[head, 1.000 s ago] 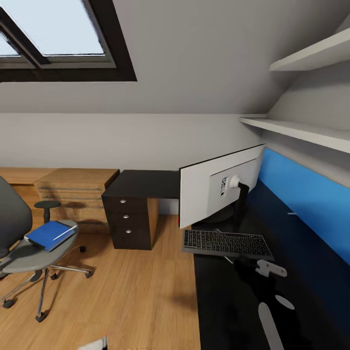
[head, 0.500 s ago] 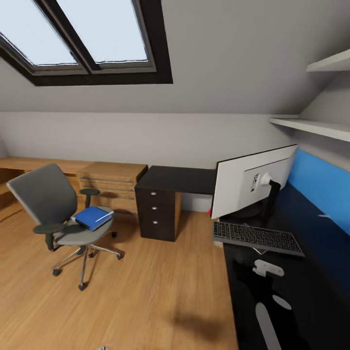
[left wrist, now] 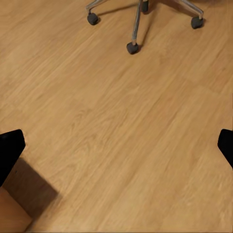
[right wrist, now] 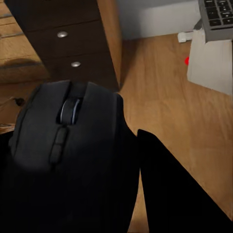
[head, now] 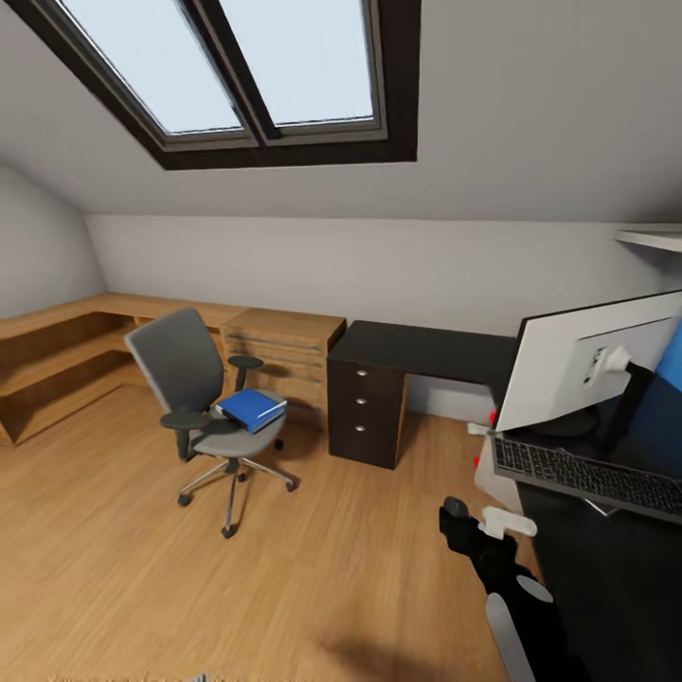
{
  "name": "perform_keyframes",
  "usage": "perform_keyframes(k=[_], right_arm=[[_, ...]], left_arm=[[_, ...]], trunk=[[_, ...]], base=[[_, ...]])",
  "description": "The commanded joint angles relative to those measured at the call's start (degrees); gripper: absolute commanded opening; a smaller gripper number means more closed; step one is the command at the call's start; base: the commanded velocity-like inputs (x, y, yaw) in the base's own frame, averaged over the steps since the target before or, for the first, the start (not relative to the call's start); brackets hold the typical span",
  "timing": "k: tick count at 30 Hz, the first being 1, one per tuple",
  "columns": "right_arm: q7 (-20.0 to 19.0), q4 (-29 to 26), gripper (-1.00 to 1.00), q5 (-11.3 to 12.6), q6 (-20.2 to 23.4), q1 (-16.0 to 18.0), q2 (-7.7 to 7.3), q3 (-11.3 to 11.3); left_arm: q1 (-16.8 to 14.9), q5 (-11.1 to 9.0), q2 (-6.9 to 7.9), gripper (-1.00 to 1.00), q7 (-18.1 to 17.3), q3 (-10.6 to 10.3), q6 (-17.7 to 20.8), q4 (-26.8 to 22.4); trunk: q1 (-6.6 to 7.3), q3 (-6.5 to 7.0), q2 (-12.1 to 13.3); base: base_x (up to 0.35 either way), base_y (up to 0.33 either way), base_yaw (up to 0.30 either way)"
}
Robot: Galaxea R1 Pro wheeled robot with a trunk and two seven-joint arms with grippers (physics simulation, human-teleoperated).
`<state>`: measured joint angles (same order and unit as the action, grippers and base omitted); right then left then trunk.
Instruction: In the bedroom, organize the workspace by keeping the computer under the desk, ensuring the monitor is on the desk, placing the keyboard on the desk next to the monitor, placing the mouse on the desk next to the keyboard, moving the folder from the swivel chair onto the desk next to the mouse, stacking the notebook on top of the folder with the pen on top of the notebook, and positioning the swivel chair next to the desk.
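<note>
My right tool [right wrist: 128,160] is clamped on the mouse [right wrist: 68,131] to carry it deskward, beside the keyboard [head: 587,474]; my left tool [left wrist: 116,145] hangs apart.

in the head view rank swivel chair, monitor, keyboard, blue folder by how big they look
1. swivel chair and monitor, too close to split; the monitor is cut off and nearer
2. keyboard
3. blue folder

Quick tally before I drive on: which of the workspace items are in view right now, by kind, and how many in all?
Swivel chair: 1
Blue folder on the chair seat: 1
Monitor on the desk: 1
Keyboard in front of the monitor: 1
Black mouse held in the right pincer: 1
Total: 5 items, not counting the desk.
</note>
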<state>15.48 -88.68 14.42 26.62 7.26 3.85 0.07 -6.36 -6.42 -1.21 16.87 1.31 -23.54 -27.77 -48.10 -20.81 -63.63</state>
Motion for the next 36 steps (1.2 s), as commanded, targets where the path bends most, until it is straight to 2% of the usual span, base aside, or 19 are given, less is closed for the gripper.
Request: perform_keyframes(k=[1,8,15,26,36], right_arm=[[0.6,-0.1,-1.0,0.8,0.1,0.0,0.0,0.0],[0.5,0.2,-1.0,0.8,0.1,0.0,-0.04,0.0],[0.5,0.2,-1.0,0.8,0.1,0.0,-0.13,-0.1],[0.5,0.2,-1.0,0.7,-0.6,0.0,-0.32,-0.1],[0.5,0.1,-1.0,0.6,-0.7,0.0,-0.42,-0.2]], left_arm=[[-0.1,-0.5,-0.02,1.0,-0.2,0.0,-0.3,0.1],[-0.1,-0.5,-0.01,1.0,-0.3,0.0,-0.3,0.1],[-0.1,-0.5,-0.02,1.0,-0.5,0.0,-0.2,0.1],[-0.1,-0.6,-0.02,1.0,-0.6,-0.1,-0.1,0.8],[-0.1,-0.5,-0.2,1.0,-0.4,-0.2,-0.2,1.0]], trunk=[[0.0,-0.1,-0.1],[0.0,-0.27,-0.1],[0.0,-0.28,-0.1],[0.0,-0.28,-0.1],[0.0,-0.17,-0.1]], base=[[0.0,0.323,0.264],[0.023,0.311,0.198],[0.252,0.152,0.014],[0.328,0.04,0.0],[0.151,0.0,0.0]])
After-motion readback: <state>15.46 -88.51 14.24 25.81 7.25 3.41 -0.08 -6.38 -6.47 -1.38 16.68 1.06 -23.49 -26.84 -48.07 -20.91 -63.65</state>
